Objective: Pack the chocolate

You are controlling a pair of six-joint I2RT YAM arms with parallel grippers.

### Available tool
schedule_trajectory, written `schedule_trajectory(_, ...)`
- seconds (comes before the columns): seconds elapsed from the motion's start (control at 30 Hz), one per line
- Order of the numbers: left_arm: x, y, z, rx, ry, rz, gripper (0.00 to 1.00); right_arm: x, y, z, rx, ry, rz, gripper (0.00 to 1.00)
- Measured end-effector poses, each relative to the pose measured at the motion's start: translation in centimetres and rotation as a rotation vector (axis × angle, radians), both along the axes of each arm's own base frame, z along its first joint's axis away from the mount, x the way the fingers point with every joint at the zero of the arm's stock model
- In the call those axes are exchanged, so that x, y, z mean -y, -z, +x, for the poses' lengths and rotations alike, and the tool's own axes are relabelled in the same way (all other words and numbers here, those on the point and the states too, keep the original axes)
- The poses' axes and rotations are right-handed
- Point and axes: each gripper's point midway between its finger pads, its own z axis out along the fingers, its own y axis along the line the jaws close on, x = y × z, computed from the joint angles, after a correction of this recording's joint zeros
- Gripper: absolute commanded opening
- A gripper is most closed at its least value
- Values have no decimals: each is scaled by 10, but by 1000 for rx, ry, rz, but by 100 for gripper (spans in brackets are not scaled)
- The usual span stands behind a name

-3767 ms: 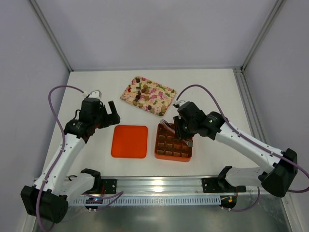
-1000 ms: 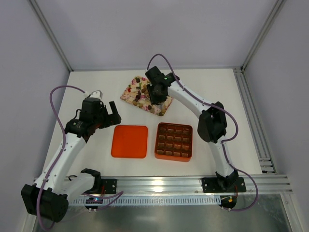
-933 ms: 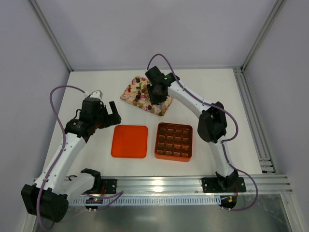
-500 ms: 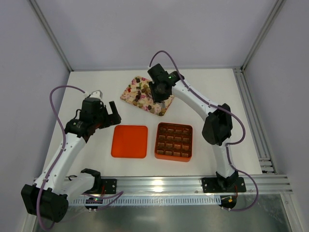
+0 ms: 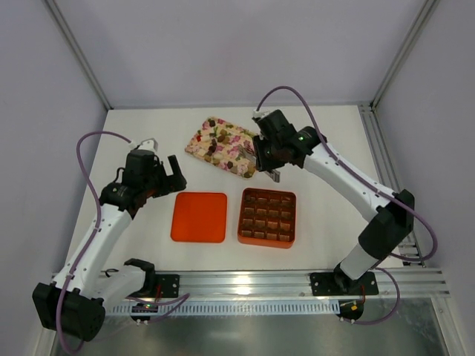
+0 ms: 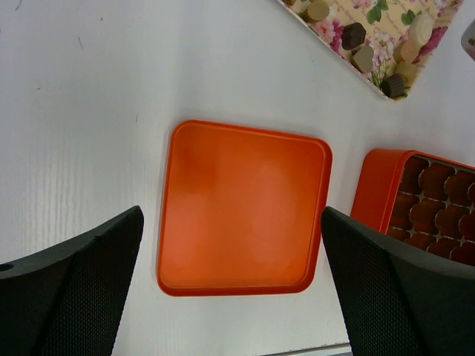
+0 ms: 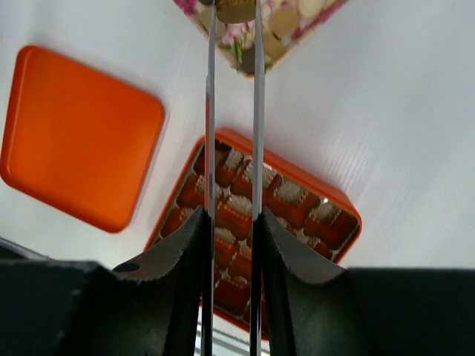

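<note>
The right gripper hangs just past the far edge of the orange box, its thin fingers closed, it seems, on a tan chocolate lump half cut off by the frame. Packed chocolate sits in the box cells; loose chocolates lie on the floral tray beyond the box. Just left of the box lies the orange lid; further left the left gripper gapes wide, holding nothing

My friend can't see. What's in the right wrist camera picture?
Two thin metal fingers pinch a tan chocolate. Beyond them sit an orange box holding more chocolates, a flat orange lid, and a corner of a flowery tray.
</note>
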Motion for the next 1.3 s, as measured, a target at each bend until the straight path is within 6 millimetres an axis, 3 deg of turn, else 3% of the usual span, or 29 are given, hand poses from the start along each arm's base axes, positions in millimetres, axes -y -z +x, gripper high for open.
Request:
schedule_trajectory(0.27,1,0,0,-1,3,-3,100,45,0,-63,1,17,40,31)
schedule_trajectory(0.47,1,0,0,-1,3,-3,100,65,14,-96,-21,23,62,31)
schedule_trajectory(0.6,1,0,0,-1,3,-3,100,66,28,-111,-57,12,58,31)
schedule_trajectory(0.87,1,0,0,-2,3,-3,100,66,49,-127,-113,7,40,31)
schedule_trajectory(1.3,1,1,0,-5,3,-2,100,64,42,-135,-99,-4,61,31)
